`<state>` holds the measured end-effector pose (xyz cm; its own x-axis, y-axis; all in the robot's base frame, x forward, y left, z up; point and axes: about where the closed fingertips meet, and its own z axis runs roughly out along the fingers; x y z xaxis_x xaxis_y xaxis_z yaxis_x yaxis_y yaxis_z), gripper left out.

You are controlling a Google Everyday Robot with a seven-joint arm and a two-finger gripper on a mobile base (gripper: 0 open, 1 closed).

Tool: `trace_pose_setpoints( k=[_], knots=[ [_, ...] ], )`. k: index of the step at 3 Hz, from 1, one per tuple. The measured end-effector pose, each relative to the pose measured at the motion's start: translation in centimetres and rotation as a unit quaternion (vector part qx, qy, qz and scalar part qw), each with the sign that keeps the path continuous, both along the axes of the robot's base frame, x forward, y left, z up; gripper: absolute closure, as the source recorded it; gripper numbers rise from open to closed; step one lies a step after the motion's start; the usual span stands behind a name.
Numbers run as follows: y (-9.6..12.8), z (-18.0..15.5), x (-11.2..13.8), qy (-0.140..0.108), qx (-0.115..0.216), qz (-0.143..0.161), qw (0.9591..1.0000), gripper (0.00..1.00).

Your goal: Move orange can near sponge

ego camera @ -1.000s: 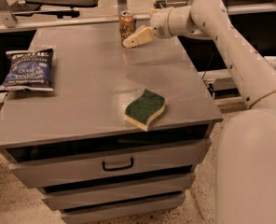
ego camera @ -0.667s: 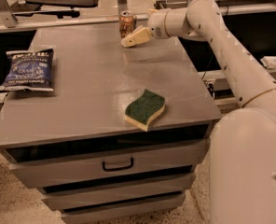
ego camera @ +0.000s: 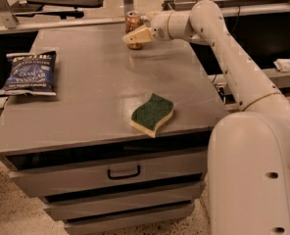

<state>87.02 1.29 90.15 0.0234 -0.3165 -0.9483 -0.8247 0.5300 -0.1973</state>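
One end effector (ego camera: 133,35) seemingly against orange can (ego camera: 132,19)

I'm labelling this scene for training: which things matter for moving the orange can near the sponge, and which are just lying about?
In the job:
orange can, at the far edge of the table
sponge, near the front edge
gripper, right at the can

Lying about:
blue chip bag, left side

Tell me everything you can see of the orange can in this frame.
The orange can is a small copper-orange metal drink can with a silvery top, standing upright at the far edge of the grey table, far from the sponge. The gripper sits right in front, hiding its lower half; contact cannot be told.
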Motion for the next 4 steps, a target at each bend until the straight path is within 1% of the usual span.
trace_pose_setpoints(
  k=[1, 2, 3, 4],
  knots=[
    [1.0, -0.1, 0.5, 0.008, 0.008, -0.005, 0.9999, 0.42],
    [1.7, 0.4, 0.5, 0.012, 0.02, -0.005, 0.9997, 0.65],
    [1.6, 2.0, -1.4, 0.012, 0.03, 0.008, 0.9994, 0.88],
    [0.5, 4.0, -5.5, 0.023, 0.033, 0.02, 0.999, 1.0]
  ],
)
